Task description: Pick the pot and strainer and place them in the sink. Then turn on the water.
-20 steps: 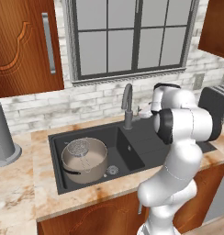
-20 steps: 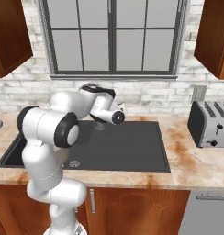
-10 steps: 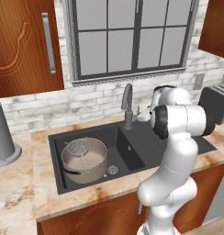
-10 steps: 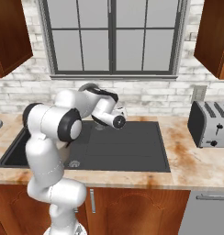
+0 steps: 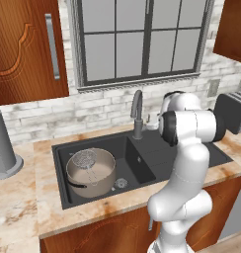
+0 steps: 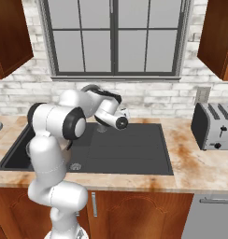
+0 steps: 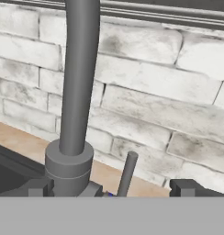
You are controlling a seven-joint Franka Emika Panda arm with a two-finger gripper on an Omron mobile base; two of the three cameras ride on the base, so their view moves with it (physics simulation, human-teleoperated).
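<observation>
Gripper [image 7: 111,186] wide open, holding nothing; my two dark fingertips [image 7: 38,187] sit far apart at the bottom of the hand view. Between them: tap [image 7: 77,87] base w/ its thick grey stem going up, and a thin grey lever [image 7: 127,173] standing just right of the base, tilted a bit. Lever is between my tips, not touching either as far as I can tell. Brick wall [image 7: 169,114] right behind.

Left base view: my arm reaches over the sink [image 5: 157,153] toward the tap [image 5: 137,111], hand end hidden behind my own arm. Pot [image 5: 90,173] sits in the basin, near the round drain [image 5: 121,183]. Strainer [image 5: 85,159] lies inside the pot, mesh bowl toward the back-left rim, wire handle running across the pot toward the front. Draining board on the right holds nothing I can see. No blue stream at the spout.

Also: grey canister [image 5: 3,146] on counter far left, toaster [image 6: 213,125] on counter right of sink.
</observation>
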